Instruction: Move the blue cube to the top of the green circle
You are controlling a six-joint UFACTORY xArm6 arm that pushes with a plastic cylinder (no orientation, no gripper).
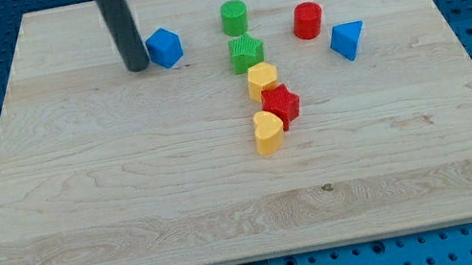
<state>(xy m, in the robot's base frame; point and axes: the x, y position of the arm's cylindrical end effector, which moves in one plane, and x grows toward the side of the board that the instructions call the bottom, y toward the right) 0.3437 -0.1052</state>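
Observation:
The blue cube [164, 47] sits on the wooden board near the view's top, left of centre. The green circle [235, 17], a short green cylinder, stands to its right and slightly higher in the view, with a gap between them. My tip [138, 68] rests on the board just left of the blue cube, close to its left face or touching it; I cannot tell which. The dark rod rises from it to the view's top edge.
A green star [246, 53] lies just below the green circle. Below it sit a yellow hexagon [262, 79], a red star [281, 104] and a yellow heart [267, 132]. A red cylinder [308, 19] and a blue triangle [346, 39] lie to the right.

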